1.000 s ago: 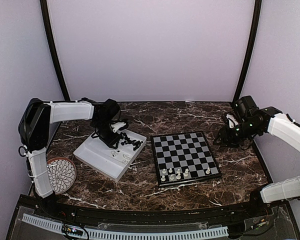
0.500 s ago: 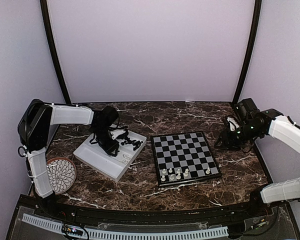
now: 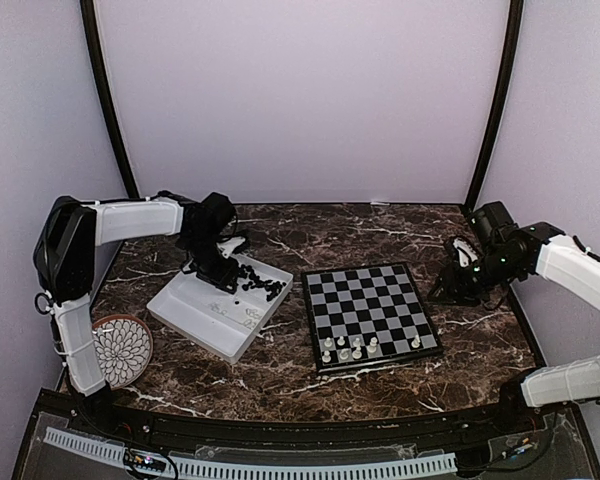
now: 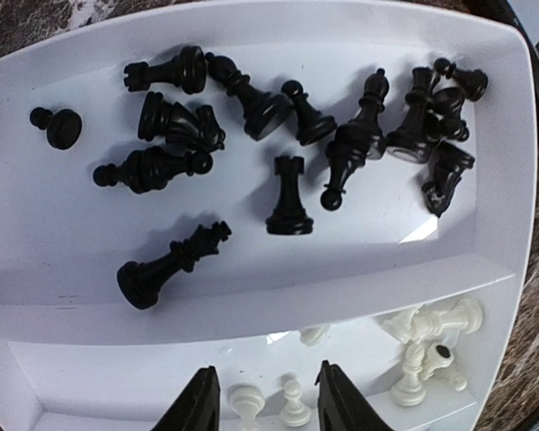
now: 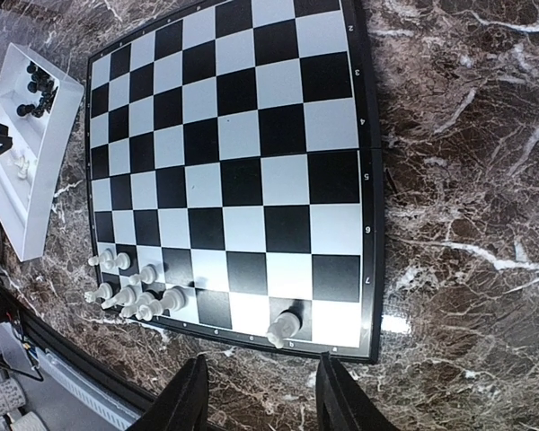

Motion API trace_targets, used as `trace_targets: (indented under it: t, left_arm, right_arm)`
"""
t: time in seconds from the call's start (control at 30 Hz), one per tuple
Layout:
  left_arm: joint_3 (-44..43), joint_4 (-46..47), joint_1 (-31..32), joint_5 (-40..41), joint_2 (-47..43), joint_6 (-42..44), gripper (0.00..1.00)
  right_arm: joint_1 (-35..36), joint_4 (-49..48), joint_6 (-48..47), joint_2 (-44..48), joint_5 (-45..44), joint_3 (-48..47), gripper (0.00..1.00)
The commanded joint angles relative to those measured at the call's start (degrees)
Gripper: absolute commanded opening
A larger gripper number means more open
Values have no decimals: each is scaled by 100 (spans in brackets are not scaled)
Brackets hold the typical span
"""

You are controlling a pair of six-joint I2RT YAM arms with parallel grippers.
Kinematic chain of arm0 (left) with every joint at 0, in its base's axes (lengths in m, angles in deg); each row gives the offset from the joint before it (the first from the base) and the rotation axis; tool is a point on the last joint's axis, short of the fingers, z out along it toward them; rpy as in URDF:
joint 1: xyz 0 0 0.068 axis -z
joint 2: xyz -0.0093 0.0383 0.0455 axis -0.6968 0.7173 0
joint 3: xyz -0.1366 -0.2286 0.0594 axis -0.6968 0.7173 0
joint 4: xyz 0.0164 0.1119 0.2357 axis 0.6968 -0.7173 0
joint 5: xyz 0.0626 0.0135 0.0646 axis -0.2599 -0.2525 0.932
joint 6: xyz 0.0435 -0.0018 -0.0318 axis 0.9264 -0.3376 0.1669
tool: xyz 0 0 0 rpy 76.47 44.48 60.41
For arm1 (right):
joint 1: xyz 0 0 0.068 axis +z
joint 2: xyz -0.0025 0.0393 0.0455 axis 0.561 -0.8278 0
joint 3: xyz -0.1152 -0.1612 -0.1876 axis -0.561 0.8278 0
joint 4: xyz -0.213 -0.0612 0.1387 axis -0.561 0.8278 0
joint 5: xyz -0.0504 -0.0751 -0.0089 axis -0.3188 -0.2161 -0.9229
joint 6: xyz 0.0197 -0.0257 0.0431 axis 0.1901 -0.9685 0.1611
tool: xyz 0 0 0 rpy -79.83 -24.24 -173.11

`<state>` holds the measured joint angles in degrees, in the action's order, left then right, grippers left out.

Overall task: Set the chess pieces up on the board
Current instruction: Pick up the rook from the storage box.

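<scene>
tray (image 4: 521, 180): black pieces (image 4: 288, 197) one compartment, white pieces (image 4: 427, 337) other | left, right jaws apart, empty

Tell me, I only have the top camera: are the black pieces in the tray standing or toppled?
Observer: Toppled in a heap.
Operator: What's between the left gripper's fingers?
Observer: The left gripper is open over two white pawns in the other compartment of the white tray, gripping neither.
Operator: Right gripper holding anything?
Observer: No, the right gripper is open and empty, above the marble table beside the chessboard.
</scene>
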<state>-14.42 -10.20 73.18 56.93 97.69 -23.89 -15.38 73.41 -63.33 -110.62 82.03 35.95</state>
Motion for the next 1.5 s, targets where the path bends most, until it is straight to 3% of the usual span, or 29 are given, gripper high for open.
trace_targets:
  t: [0.0, 0.2, 0.73, 1.13, 1.47]
  left_arm:
    - [-178, 46, -30, -603, 64, -1076, 39]
    - [-189, 41, 66, -487, 75, -1937, 34]
    - [-115, -54, 287, 131, 221, -2558, 27]
    - [249, -629, 394, 495, -575, -2509, 39]
    - [376, -801, 275, 842, -438, -2554, 37]
  right_arm:
    - [31, -193, 58, 74, 28, 47, 43]
    - [25, -163, 45, 98, -17, 18, 42]
    - [31, -194, -83, -47, -24, -37, 43]
    - [24, -347, -70, -113, 80, 59, 42]
    - [25, -310, -106, -111, 83, 35, 42]
